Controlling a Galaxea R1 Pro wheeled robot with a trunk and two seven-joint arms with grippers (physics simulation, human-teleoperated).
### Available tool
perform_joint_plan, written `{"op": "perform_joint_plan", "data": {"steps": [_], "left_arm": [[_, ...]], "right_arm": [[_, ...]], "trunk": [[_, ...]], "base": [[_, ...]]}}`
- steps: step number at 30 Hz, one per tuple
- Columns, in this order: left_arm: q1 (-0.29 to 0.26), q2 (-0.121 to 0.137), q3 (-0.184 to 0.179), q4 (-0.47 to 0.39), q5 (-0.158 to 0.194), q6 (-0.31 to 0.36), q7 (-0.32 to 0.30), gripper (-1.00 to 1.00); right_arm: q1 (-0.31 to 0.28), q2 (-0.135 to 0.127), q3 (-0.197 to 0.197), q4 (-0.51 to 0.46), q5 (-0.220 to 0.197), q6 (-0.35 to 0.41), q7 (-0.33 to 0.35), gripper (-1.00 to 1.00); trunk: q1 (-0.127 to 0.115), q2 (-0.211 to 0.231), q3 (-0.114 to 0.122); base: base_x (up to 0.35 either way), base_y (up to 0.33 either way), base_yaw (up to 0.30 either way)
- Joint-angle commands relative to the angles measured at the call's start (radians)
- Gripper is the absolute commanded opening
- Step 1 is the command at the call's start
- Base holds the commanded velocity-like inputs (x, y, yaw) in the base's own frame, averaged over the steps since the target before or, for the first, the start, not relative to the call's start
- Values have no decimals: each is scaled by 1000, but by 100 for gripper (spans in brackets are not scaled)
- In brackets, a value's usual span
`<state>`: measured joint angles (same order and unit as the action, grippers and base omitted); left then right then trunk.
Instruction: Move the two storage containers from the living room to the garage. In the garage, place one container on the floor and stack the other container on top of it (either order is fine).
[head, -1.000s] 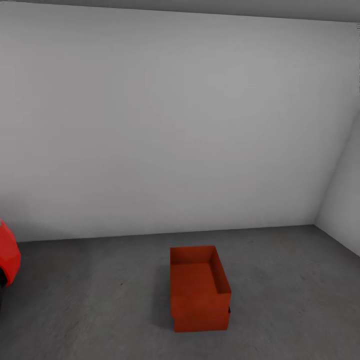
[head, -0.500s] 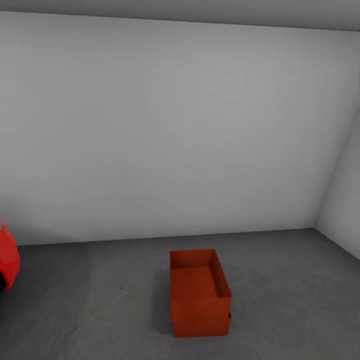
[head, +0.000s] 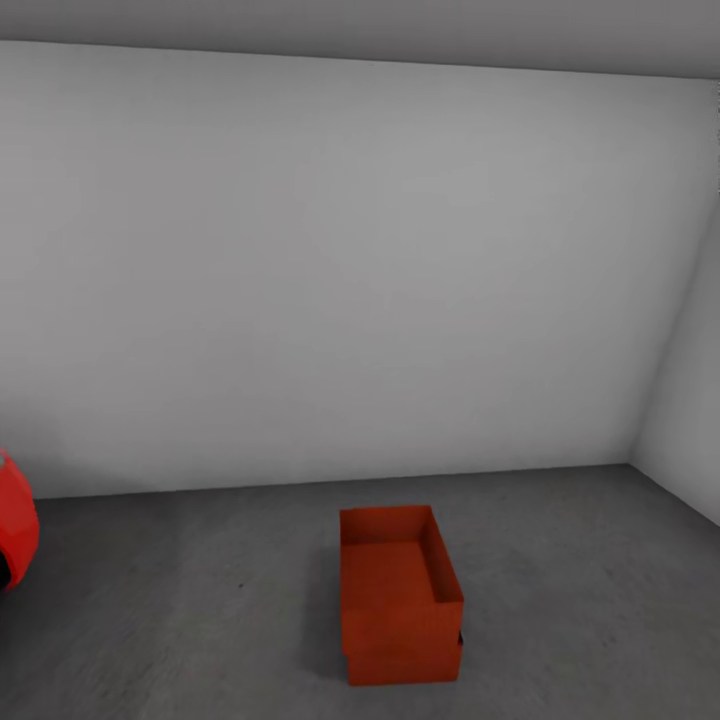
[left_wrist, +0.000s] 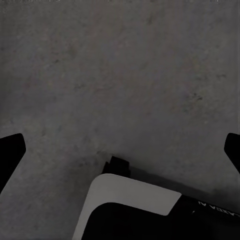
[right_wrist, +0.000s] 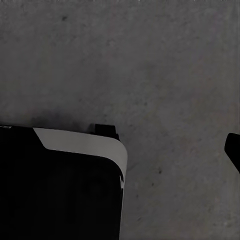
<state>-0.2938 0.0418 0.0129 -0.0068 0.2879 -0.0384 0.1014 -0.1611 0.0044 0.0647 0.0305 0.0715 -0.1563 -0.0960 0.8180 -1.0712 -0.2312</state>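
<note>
Two orange-red thin-walled storage containers (head: 400, 595) stacked on the rough grey concrete floor (head: 200, 620) near a plain white wall (head: 340, 270); lower bin mostly hidden. Red car (head: 15, 535) cut off at the edge. Left gripper (left_wrist: 120, 150) spread wide over bare floor; right gripper's (right_wrist: 234, 150) opening impossible to tell.

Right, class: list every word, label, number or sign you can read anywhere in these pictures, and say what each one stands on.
Faint pale lettering on the robot's dark base in the left wrist view: too small and blurred to read.
Storage containers: plain walls, no text.
Red car, white wall, concrete floor: no text or signs.
</note>
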Motion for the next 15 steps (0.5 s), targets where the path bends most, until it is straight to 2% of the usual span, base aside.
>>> {"op": "perform_joint_plan", "data": {"steps": [1,11,15], "left_arm": [[-1,0,1,1,4,-3,1,100],[-1,-1,5,1,11,-2,1,100],[24,2,5,6,14,7,0,100]], "right_arm": [[-1,0,6,3,8,-4,-7,100],[-1,0,5,3,7,-5,-7,100],[-1,0,4,3,7,-4,-7,100]], "trunk": [[0,-1,0],[0,-1,17],[0,-1,23]], "base": [[0,0,0],[0,0,0],[0,0,0]]}}
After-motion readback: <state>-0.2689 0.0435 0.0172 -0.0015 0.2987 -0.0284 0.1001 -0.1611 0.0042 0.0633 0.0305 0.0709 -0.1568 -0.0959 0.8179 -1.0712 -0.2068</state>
